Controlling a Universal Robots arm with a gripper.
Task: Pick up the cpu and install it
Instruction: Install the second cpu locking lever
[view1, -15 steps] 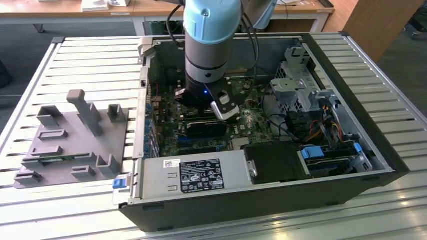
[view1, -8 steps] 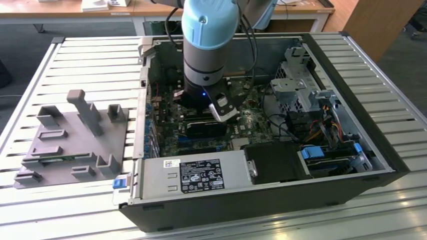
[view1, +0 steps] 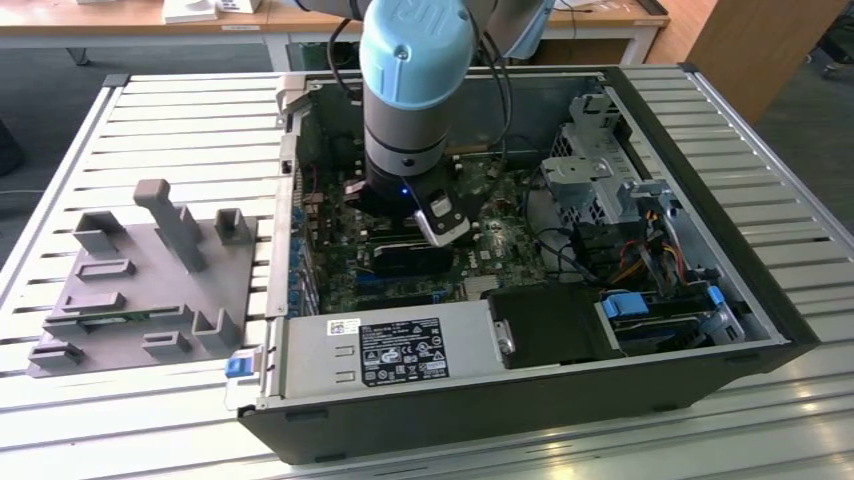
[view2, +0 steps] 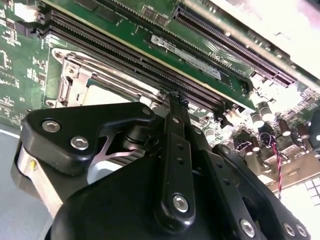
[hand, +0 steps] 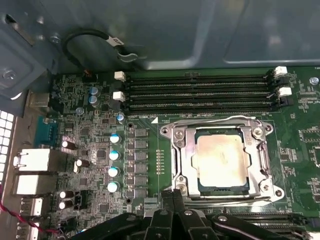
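The cpu (hand: 221, 159), a square chip with a shiny pale metal top, lies flat in the silver-framed socket (hand: 177, 150) on the green motherboard. Its pale top also shows in the second wrist view (view2: 107, 95) beyond the gripper body. My gripper (hand: 172, 194) hangs low over the board beside the socket frame's edge, apart from the chip. Its two black fingers (view2: 176, 107) are pressed together with nothing between them. In the exterior view, the gripper (view1: 411, 260) is down inside the open computer case (view1: 747, 290) under the blue and grey arm.
A grey holder block (view1: 140, 285) with upright posts stands on the slatted table at the exterior view's left. Inside the case are a power supply (view1: 387, 350), a drive cage (view1: 601, 170) and cables (view1: 654, 250). Memory slots (hand: 200, 90) and capacitors (hand: 114, 155) lie beside the socket.
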